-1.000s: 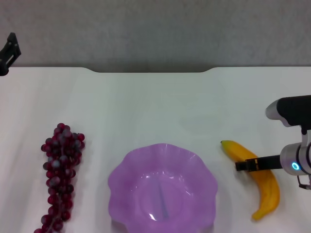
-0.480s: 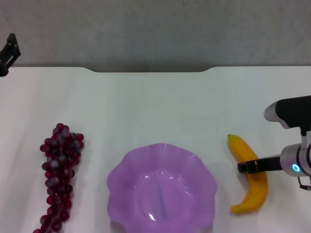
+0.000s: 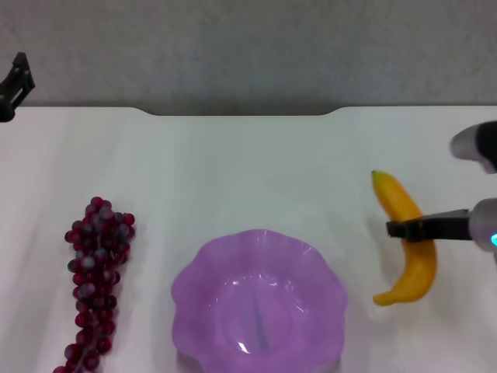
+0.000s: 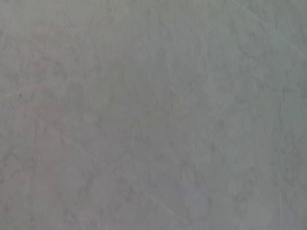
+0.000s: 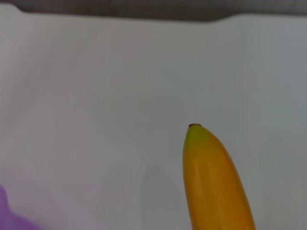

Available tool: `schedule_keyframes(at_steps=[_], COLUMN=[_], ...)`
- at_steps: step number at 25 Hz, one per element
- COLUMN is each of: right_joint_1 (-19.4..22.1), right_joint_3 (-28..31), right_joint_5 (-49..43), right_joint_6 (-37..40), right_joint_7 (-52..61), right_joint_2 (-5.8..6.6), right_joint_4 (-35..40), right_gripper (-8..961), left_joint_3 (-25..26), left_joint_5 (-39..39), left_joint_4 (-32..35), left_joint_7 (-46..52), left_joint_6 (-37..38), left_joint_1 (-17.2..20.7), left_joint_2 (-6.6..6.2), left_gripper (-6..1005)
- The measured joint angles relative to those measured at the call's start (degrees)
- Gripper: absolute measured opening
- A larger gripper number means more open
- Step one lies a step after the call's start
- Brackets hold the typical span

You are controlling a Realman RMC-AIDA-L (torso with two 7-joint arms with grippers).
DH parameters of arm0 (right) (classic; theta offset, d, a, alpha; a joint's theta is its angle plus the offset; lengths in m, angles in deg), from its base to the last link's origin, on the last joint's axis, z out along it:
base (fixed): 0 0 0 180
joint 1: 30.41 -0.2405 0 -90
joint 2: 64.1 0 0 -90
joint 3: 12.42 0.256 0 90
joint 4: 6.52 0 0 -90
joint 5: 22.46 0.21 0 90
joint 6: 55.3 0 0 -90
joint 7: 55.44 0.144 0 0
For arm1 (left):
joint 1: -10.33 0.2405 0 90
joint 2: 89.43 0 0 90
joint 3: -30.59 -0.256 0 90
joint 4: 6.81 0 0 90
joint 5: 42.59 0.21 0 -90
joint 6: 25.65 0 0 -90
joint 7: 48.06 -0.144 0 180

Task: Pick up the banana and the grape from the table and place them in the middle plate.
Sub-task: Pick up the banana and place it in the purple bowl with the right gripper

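Banana [image 3: 409, 241] rose, swung upright | right gripper [image 3: 404, 229] clamped its middle | middle plate [image 3: 203, 268] lay to its left, nearer this arm

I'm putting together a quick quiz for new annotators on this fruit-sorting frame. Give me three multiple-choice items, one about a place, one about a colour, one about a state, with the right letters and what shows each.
1. Where does the grape bunch lie?
A. on the table to the robot's left of the plate
B. inside the plate
C. to the right of the banana

2. What colour is the plate?
A. green
B. translucent purple
C. white

3. What is the state of the banana?
A. lying in the plate
B. lying free beside the grapes
C. held by the right tool

Answers:
1 A: the grape rests on the table, left of the middle plate.
2 B: its scalloped rim is see-through purple.
3 C: the right tool is clamped across the middle of the banana, off to the plate's right; the plate holds nothing yet.

The left tool sits parked at the far left edge.
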Motion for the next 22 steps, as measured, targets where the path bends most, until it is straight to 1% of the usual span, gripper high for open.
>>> schedule_keyframes(at_steps=[2,4,6,10,13,22], right_joint_1=[2.0,2.9,2.9,2.4,0.8,-2.9], right_joint_3=[1.3,1.3,0.9,-3.1,-7.3,-15.9], right_joint_5=[-1.7,-2.6,-2.7,-2.5,-2.1,1.3], right_joint_6=[-2.7,-4.7,-4.9,-5.0,-4.9,-4.1], right_joint_7=[0.0,-0.1,-0.1,-0.1,0.2,0.3], right_joint_2=[-0.08,-0.11,-0.13,-0.28,-0.36,-0.36], right_joint_4=[5.6,10.7,11.4,13.5,13.9,13.7], right_gripper=[509,509,509,508,507,521], left_joint_3=[0.0,0.0,0.0,-0.1,-0.2,-0.4], left_joint_5=[0.0,0.0,0.0,0.0,0.1,0.1], left_joint_4=[-0.4,-0.7,-0.8,-0.8,-0.8,-0.9], left_joint_7=[0.0,0.0,0.0,0.0,-0.2,-0.2], left_joint_6=[0.0,0.0,0.2,0.2,0.2,0.2], left_joint_1=[0.1,0.4,0.5,0.4,0.4,0.3], left_joint_2=[0.0,0.02,0.05,0.02,0.07,0.05], left_gripper=[867,867,867,866,866,865])
